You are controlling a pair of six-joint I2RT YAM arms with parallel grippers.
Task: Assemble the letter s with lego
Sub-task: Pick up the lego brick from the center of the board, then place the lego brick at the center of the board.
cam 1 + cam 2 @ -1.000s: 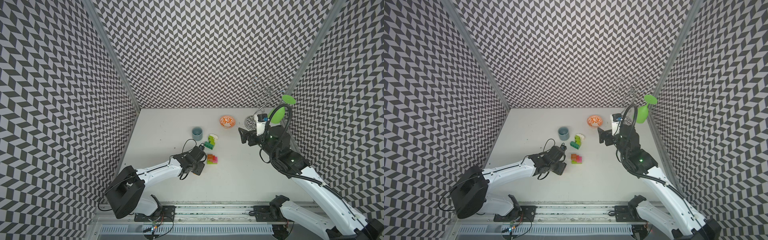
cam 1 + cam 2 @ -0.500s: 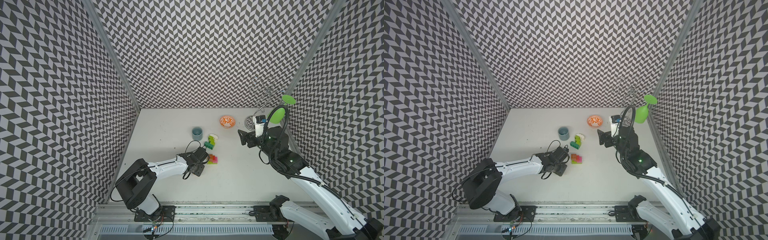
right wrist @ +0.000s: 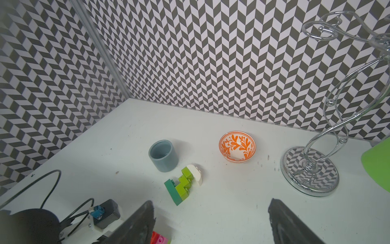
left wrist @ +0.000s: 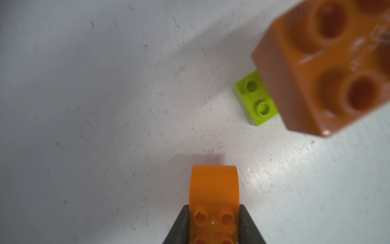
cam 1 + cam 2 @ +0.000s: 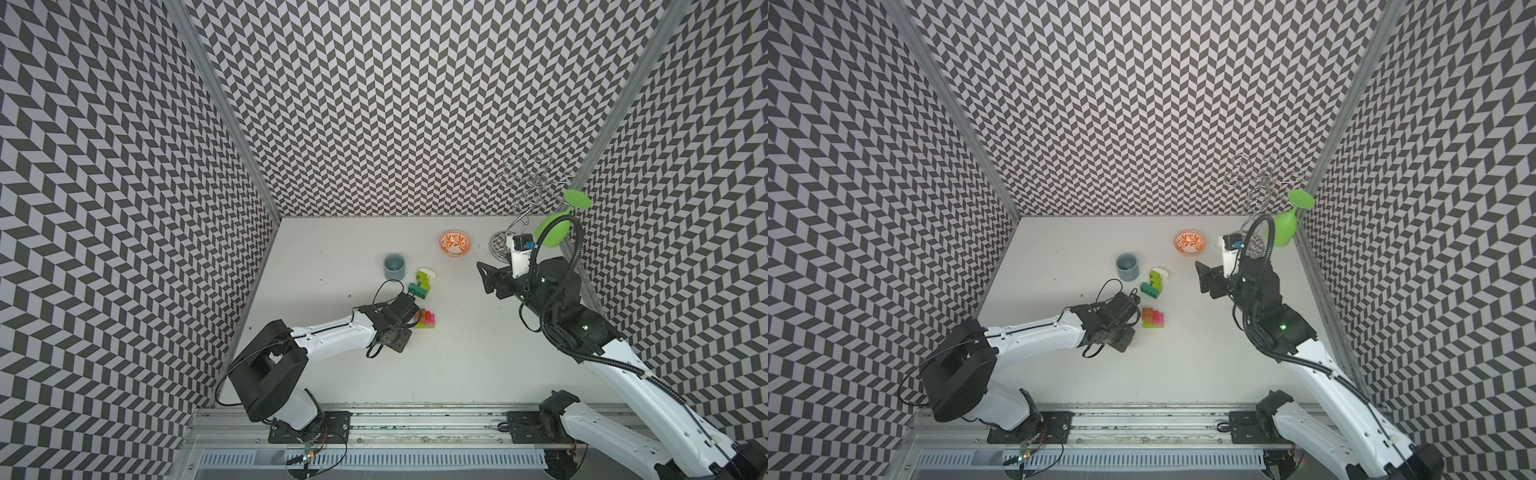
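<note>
Room: chevron walls (image 5: 374, 104), scuffed white tabletop (image 5: 457, 353). left gripper (image 4: 214, 219) clamped on orange arched brick (image 4: 214, 186), low beside multicolour brick stack (image 5: 427, 320). Behind: grey-blue cup (image 5: 394, 267), green brick cluster (image 5: 422, 284), patterned bowl (image 5: 455, 244), chrome stand (image 3: 295, 169). right gripper (image 3: 211, 221) jaws apart above tabletop.

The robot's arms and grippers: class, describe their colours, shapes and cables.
Both the left arm and right arm have white shells with black joints. The left gripper and right gripper have dark, flat, tapering fingers. A thin black cable loops at the left wrist; a ribbed black hose runs along the right.
</note>
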